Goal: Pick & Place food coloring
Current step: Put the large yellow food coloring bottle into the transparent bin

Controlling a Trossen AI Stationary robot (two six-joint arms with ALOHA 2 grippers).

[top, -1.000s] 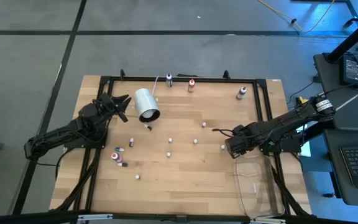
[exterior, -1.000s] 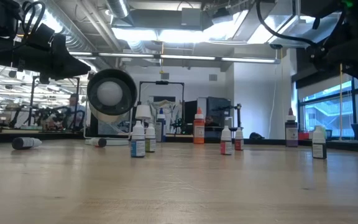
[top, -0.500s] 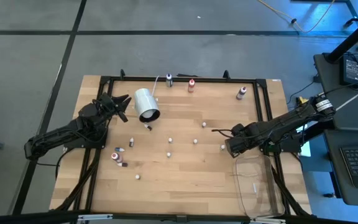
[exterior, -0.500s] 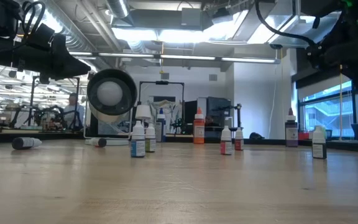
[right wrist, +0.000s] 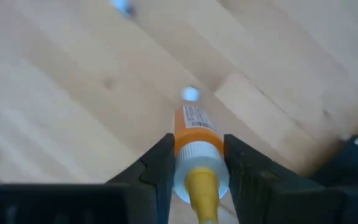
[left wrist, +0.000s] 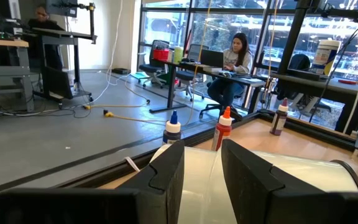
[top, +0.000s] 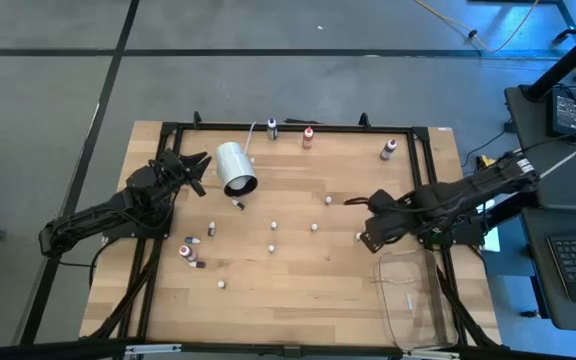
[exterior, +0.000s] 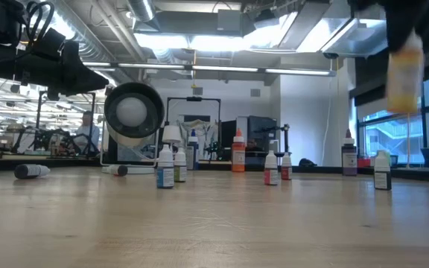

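Small food coloring bottles stand or lie scattered on the wooden table (top: 298, 270). Among them are one in the middle (top: 314, 227) and an orange one (exterior: 238, 158) at the far edge. My right gripper (right wrist: 194, 168) is at the table's right side, pointing down, shut on a bottle with an orange label and yellow cap (right wrist: 193, 134). That bottle shows blurred and high in the low view (exterior: 406, 74). My left gripper (left wrist: 202, 168) is at the far left, level, part open and empty, short of a large white cylinder (top: 236, 168). My left gripper holds nothing, fingers level. The white cylinder is beyond their tips. The cylinder lies on its side, clear of the table, open end (exterior: 132, 112) toward the near edge. My right gripper pinches the bottle's white upper body (right wrist: 194, 152), just below the yellow cap, between its two fingers. The fingers come from above, pointing down. The bottle hangs upright, cap up, clear of the table.
A clear plastic tray (top: 413, 300) sits at the table's near right corner. A black frame (top: 298, 127) runs along the table's far and side edges. Two bottles (top: 190, 255) lie near the left edge. People sit in the room beyond.
My right gripper has gone up with the bottle, most of it in the last half second. The bottle is now lifted clear of the table and shows high in the low view. The gripper has also turned a little.
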